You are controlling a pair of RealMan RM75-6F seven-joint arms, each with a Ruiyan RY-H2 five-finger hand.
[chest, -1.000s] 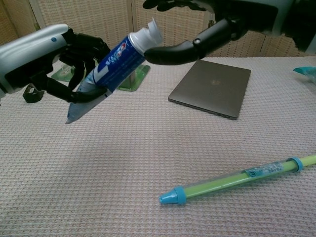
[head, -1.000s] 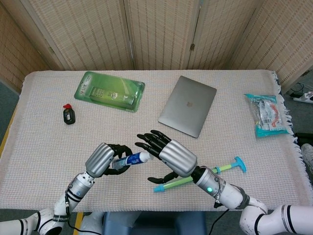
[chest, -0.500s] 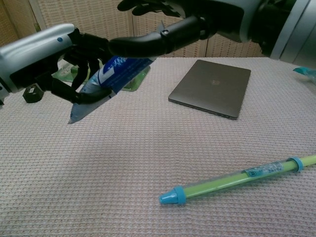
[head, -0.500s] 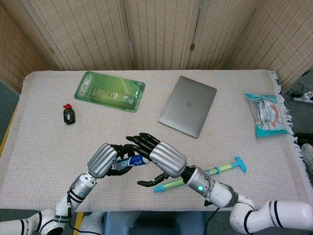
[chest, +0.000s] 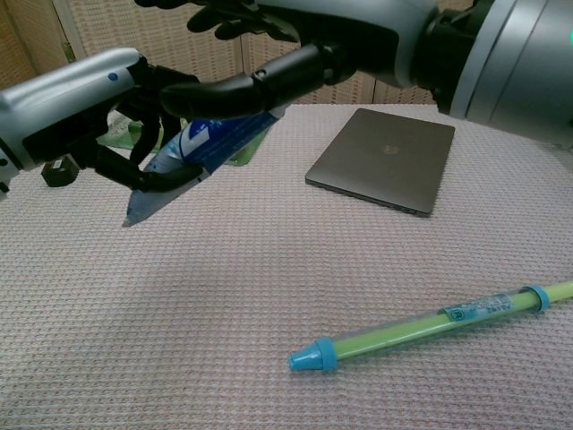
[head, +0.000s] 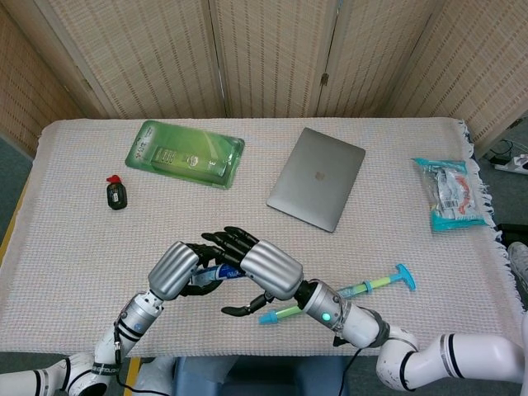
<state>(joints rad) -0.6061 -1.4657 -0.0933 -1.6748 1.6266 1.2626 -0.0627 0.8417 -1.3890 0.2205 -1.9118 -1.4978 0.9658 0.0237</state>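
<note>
Above table, L hand grips toothpaste tube; R hand over it.

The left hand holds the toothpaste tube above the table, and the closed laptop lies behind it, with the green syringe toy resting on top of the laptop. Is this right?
Not quite. The syringe toy lies on the tablecloth, apart from the laptop, as the head view shows. The left hand does hold the toothpaste tube above the table.

- Your left hand is up off the table, fingers curled tight in a grip, forearm running back to the lower left.
- Your right hand lies over the left hand's front, fingers spread, thumb stretched out long, wrist angled back to your right.
</note>
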